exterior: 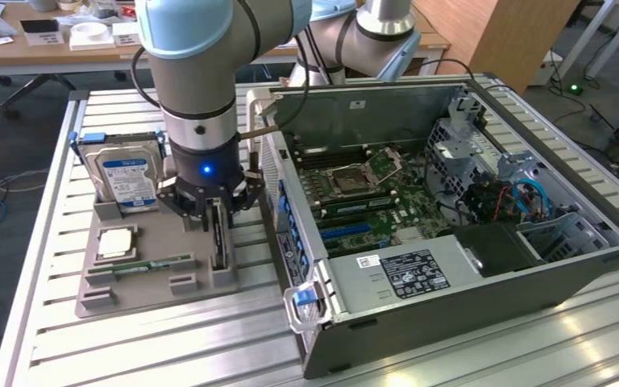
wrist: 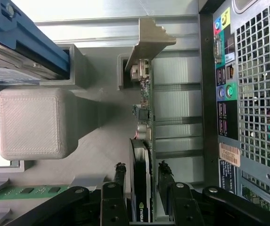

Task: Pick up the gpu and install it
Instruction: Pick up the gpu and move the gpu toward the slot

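- Pincer (exterior: 218,222) partly open and low over the gpu (exterior: 220,246), with one of the two fingers (wrist: 119,181) on each flat side of the card.
- Thin gaps on both sides, so nothing gripped yet.
- Gpu up on its long edge in a slot of the grey holder (exterior: 143,286), on the bench (exterior: 126,347), just beside the open computer (exterior: 471,314).
- Silver bracket (wrist: 149,40) at the end of the card away from the pincer.
- To do the grab well: keep the card right in the middle, so both fingers touch at the same time and do not push it over.
- Squeeze on the flat black faces, not on the little parts along the top edge.
- Hold firm but gentle. Looks like a thin board that could bend or slip.
- Keep the pincer straight up and down, in line with the slot. A tilt could jam the card on the slot walls.
- Mind the back wall of the computer, very close on one side.
- Count on the holder: one gpu, one hard drive (exterior: 126,173), one square chip (exterior: 116,240), one green memory stick (exterior: 154,264).
- Count of the rest: one holder, one computer, two arms, one pincer.
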Controlling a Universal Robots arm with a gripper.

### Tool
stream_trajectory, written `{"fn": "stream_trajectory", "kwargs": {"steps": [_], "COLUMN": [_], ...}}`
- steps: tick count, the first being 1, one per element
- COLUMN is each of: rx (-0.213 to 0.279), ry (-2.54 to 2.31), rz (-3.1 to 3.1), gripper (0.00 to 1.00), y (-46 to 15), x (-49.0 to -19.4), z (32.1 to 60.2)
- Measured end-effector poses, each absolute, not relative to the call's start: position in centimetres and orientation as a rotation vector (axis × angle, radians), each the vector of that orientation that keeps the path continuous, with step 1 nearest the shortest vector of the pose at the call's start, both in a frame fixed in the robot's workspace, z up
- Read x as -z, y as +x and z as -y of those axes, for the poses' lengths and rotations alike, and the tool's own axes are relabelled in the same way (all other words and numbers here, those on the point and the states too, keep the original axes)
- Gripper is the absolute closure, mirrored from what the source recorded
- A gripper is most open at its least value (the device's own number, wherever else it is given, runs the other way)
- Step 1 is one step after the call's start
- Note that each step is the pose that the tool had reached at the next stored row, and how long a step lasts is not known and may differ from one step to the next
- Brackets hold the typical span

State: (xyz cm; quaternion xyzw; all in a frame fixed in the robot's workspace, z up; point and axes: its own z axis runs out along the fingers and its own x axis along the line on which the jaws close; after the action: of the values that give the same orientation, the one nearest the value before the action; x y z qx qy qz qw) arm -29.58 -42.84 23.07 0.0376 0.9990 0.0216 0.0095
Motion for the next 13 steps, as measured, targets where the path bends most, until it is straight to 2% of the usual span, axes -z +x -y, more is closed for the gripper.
{"fn": "stream_trajectory", "kwargs": {"steps": [13], "rx": [-0.067], "ry": [0.117], "rz": [-3.12], "gripper": [0.58], "y": [-29.74], "x": [-22.96], "z": [42.39]}}
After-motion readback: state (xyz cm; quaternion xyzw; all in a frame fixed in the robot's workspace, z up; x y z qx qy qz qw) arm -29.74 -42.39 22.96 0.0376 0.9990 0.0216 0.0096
